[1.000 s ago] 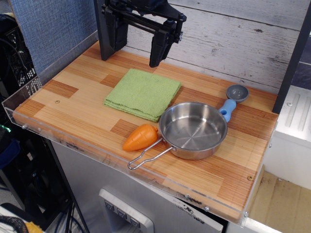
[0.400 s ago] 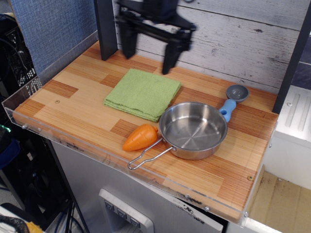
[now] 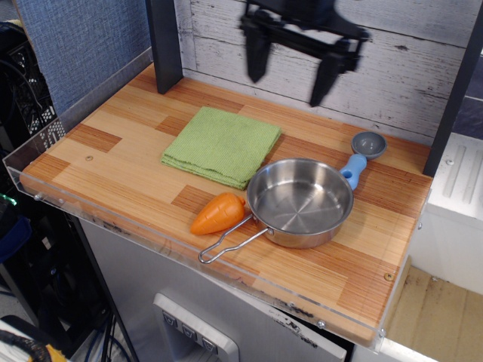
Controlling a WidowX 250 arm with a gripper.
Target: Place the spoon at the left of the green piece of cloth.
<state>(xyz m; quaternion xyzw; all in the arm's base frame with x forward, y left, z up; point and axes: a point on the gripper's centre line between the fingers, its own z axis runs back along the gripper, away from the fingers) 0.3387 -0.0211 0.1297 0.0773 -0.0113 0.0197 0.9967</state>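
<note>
The spoon (image 3: 361, 156) has a light blue handle and a round grey bowl. It lies at the back right of the wooden table, its handle end against the steel pan's far rim. The green cloth (image 3: 223, 145) lies folded at the table's middle back. My gripper (image 3: 290, 89) hangs open and empty in the air above the back of the table, between the cloth and the spoon, its two dark fingers spread wide. It is blurred by motion.
A steel pan (image 3: 299, 201) with a wire handle sits in front of the spoon. An orange toy carrot (image 3: 218, 213) lies by the pan's left side. A dark post (image 3: 164, 45) stands at the back left. A clear rim edges the table (image 3: 113, 166).
My gripper has moved to the right along the back of the table, from above the cloth's far edge toward the spoon side. Its fingers have stayed open. Nothing on the table moved.
</note>
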